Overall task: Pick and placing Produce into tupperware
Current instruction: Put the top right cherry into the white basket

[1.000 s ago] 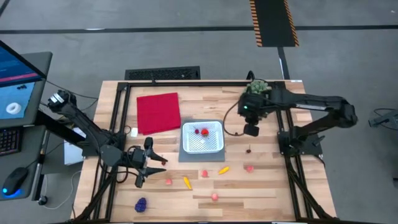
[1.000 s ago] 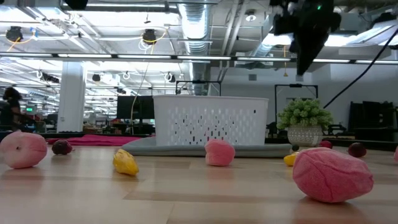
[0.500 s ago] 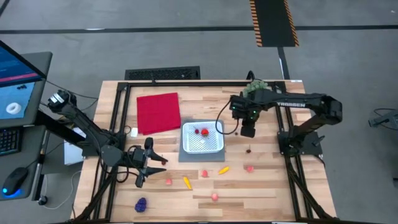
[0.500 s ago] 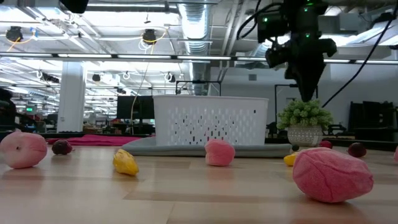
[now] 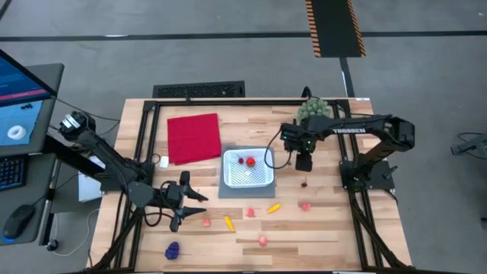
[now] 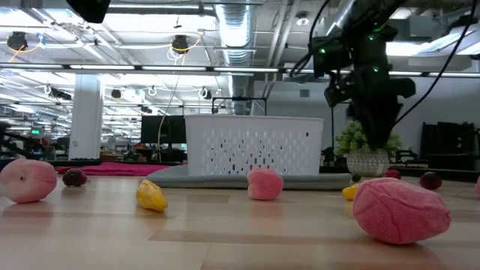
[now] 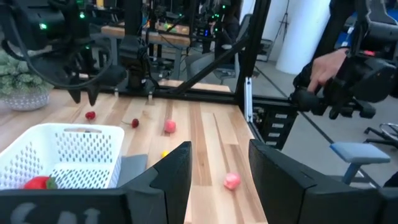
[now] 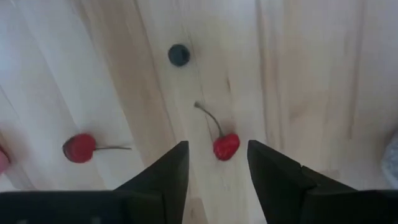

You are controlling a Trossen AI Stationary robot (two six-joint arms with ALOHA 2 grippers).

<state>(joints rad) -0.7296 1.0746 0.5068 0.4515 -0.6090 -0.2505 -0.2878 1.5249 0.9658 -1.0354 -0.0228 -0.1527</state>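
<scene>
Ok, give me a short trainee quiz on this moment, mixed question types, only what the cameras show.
1. True or false: the right tool hangs over bare wood beside the tupperware, not over it.
2. In the right wrist view, what lies on the wood between the right tool's open fingers? A) a cherry B) a grape bunch C) a yellow pepper
3. Fill in: while the left tool waits open near the table's front left, the tupperware stands on a ___ mat.

Key: 1 true; 2 A; 3 grey.
</scene>
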